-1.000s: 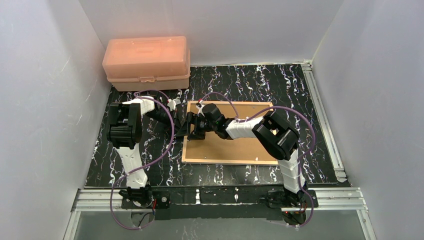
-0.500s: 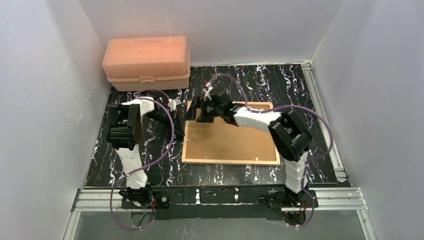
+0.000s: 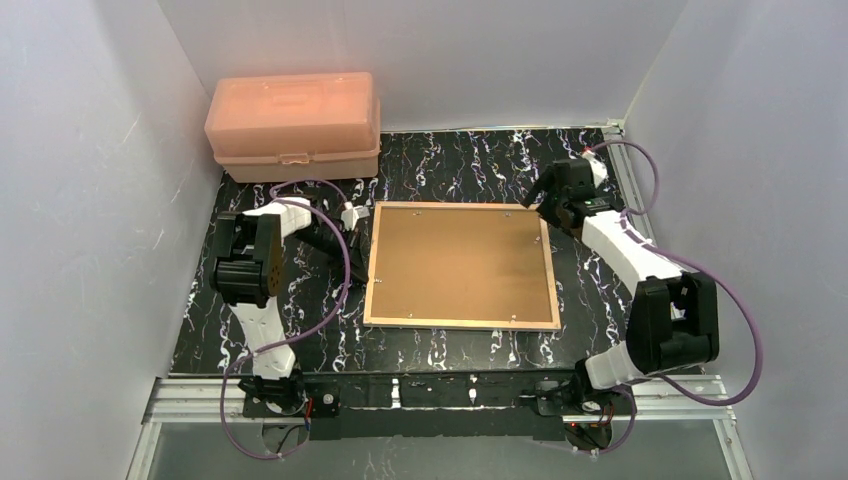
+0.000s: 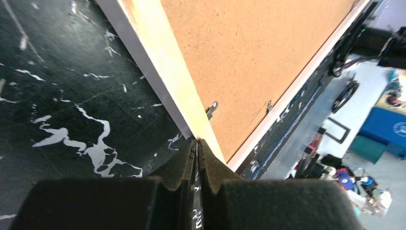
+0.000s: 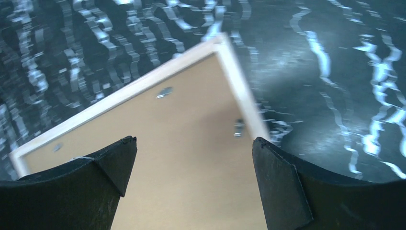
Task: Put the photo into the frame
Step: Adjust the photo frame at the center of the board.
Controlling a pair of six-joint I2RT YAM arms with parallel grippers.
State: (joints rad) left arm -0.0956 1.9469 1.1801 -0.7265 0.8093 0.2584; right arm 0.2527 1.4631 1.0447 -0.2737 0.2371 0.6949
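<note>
The frame (image 3: 371, 270) lies face down on the black marbled table, tan wood rim up, with the brown backing board (image 3: 460, 262) filling its back. The photo is hidden. My left gripper (image 3: 355, 236) is shut, its tips against the frame's left edge; in the left wrist view the fingers (image 4: 184, 158) meet at the rim (image 4: 165, 72) with nothing between them. My right gripper (image 3: 548, 206) is open and empty over the frame's far right corner; in the right wrist view (image 5: 192, 139) the rim (image 5: 239, 84) and a metal tab (image 5: 238, 127) show between its fingers.
A pink plastic box (image 3: 293, 125) stands at the back left against the wall. Aluminium rails run along the right side (image 3: 645, 235) and the near edge (image 3: 440, 393). White walls close in the table on three sides.
My right arm has swung from the frame's far left part across to its far right corner, uncovering the backing board. My left gripper has stayed at the frame's left edge.
</note>
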